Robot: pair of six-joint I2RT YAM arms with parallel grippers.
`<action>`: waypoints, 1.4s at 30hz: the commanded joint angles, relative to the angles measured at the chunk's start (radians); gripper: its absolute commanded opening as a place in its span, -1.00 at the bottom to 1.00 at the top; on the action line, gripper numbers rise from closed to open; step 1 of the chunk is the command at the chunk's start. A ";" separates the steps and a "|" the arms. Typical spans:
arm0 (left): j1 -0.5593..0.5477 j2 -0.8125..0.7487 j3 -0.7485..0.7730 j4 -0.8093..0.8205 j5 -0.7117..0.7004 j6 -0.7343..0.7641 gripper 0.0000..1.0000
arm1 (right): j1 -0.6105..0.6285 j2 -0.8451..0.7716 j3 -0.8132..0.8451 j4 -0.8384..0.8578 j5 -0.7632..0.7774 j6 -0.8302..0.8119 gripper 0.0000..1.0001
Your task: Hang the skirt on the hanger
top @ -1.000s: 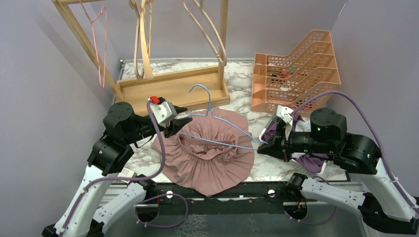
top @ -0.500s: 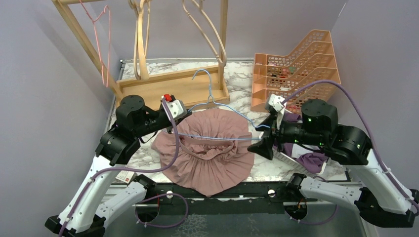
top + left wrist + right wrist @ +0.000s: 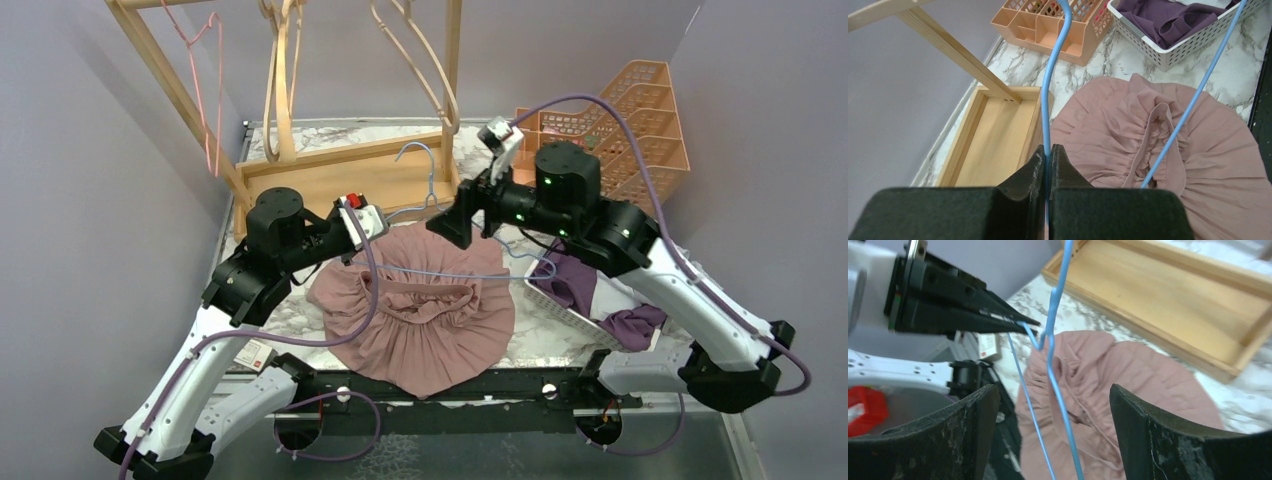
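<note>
- Skirt [image 3: 420, 320], dusty pink and pleated, lies spread flat at the middle of the table's [image 3: 285, 325] front edge, gathered waistband up; its hem reaches over that edge.
- Blue wire hanger [image 3: 1046, 110] hangs above the skirt, lower bar crossing over the waistband, hook towards the back edge. Whether the wire passes through the waistband cannot be told.
- Left gripper [image 3: 1047, 152] is clamped on the hanger's wire at its left shoulder, jaws together with only the wire between them.
- Right gripper [image 3: 1048, 390] hovers near the hanger's neck with jaws wide apart, gripping nothing.
- White slatted basket [image 3: 1168, 55] sits at the right front of the table, just beside the skirt, with purple clothes [image 3: 1168, 25] in it.
- Orange tiered organiser [image 3: 640, 110] stands at the back right corner; small items in it are too small to tell.
- Wooden rack [image 3: 340, 180], its base a shallow tray, stands along the back left, wooden hangers [image 3: 285, 90] and a pink wire hanger [image 3: 205, 100] on it.
- Small card [image 3: 255, 352] lies at the front left corner; its writing is unreadable.
- Bare marble shows left of the skirt and between skirt and rack.
</note>
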 commanded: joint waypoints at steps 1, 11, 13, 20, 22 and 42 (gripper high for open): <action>-0.032 -0.019 -0.009 0.030 -0.026 0.078 -1.00 | 0.003 0.118 0.074 0.119 -0.125 0.208 0.64; -0.037 -0.038 -0.016 0.037 -0.041 0.115 -1.00 | 0.003 0.163 0.070 0.201 -0.251 0.261 -0.30; -0.037 -0.042 -0.015 0.038 -0.045 0.116 -1.00 | 0.003 0.140 0.038 0.218 -0.242 0.250 -0.35; -0.037 -0.042 -0.022 0.044 -0.029 0.091 -1.00 | 0.003 0.075 -0.033 0.282 -0.261 0.217 -0.96; -0.037 -0.044 -0.025 0.052 -0.040 0.070 -1.00 | 0.003 0.058 -0.054 0.289 -0.230 0.196 -0.98; -0.037 -0.051 -0.122 -0.218 -0.623 -0.944 0.54 | 0.003 -0.359 -0.477 0.209 -0.168 -0.431 -0.98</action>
